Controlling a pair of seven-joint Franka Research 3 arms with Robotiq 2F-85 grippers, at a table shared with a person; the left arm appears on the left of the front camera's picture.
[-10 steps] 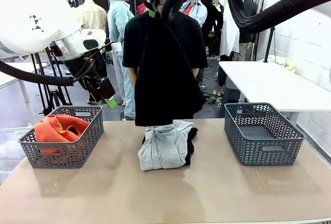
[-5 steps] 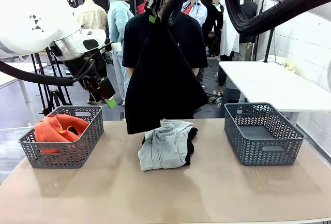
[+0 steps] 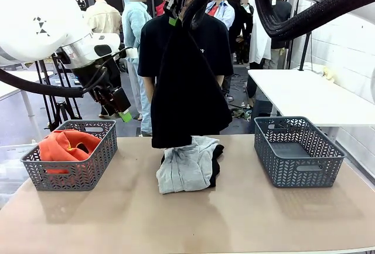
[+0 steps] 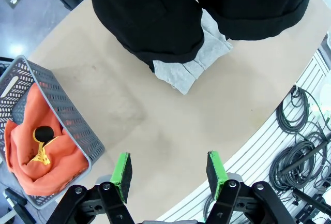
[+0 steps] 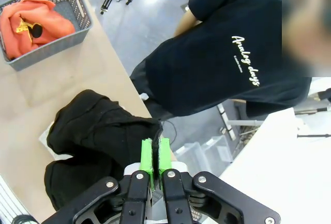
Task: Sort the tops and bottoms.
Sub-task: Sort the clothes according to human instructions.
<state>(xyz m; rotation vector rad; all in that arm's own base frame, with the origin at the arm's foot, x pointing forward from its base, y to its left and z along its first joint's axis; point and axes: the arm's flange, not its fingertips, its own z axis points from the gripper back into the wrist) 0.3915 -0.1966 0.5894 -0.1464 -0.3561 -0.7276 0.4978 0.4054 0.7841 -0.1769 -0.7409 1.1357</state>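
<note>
Since a second ago the black shorts (image 3: 184, 101) have swung: the hem kicked out left and is now back near centre, a bit further right. Both arms look unmoved, so we read this as sway after the lift, not transport yet. The hem hangs just above the pile, so this bottom is separated and, we judge, ready to carry to a basket.

Table (image 3: 246, 219): the shorts hang over its middle, in front of the person (image 3: 217, 43). Left basket (image 3: 35, 172) sits at the left end, right basket (image 3: 299, 175) at the right end with nothing visible inside. Grey sweatshirt (image 3: 184, 169) lies crumpled mid-table, with a second black piece (image 3: 217, 163) poking out under its right edge. Orange hoodie (image 3: 67, 145) is already in the left basket, so tops go left and we'd expect bottoms to go right.

Right claw (image 5: 155, 149): pads pinched together on a fold of the shorts, high over the table. Left claw (image 4: 168, 169): jaws apart, holding nothing, hovering up near the left basket.

Writing: the person's black T-shirt (image 5: 227, 74) reads "Analog days" in white script. The line under it is too small to read.
</note>
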